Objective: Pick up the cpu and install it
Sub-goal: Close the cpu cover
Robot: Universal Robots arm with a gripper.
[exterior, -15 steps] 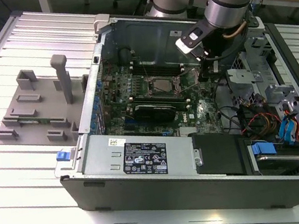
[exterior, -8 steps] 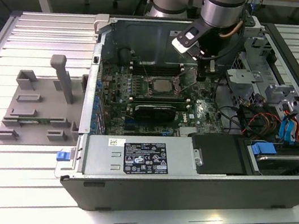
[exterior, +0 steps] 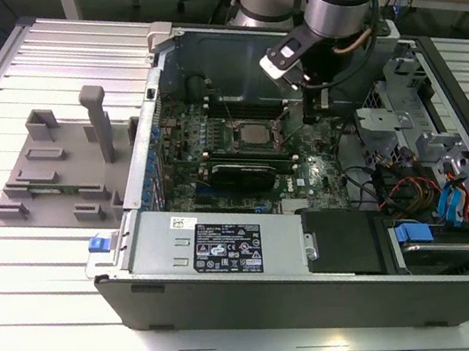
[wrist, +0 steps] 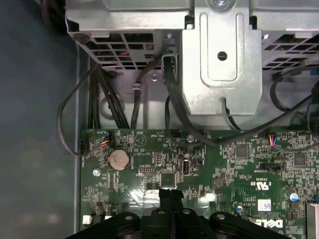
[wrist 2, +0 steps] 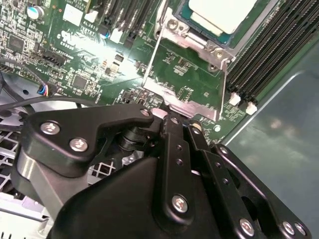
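Cpu [wrist 2: 219, 10], a small flat silver square chip, lies in the dark metal-framed socket [wrist 2: 212, 50] mid-board. Largest first: open grey steel computer case [exterior: 238, 305]; green motherboard [wrist 2: 89, 59]; black gripper [wrist 2: 172, 117], jaws together beside the socket's edge. We advise level, vertical pressure, never sideways, so that the chip stays seated.

The ribbed metal table [exterior: 48, 297] carries an open computer case [exterior: 238, 305] beneath the jaws of the gripper [exterior: 307, 114], and a grey fixture plate [exterior: 47, 184] well apart from them.
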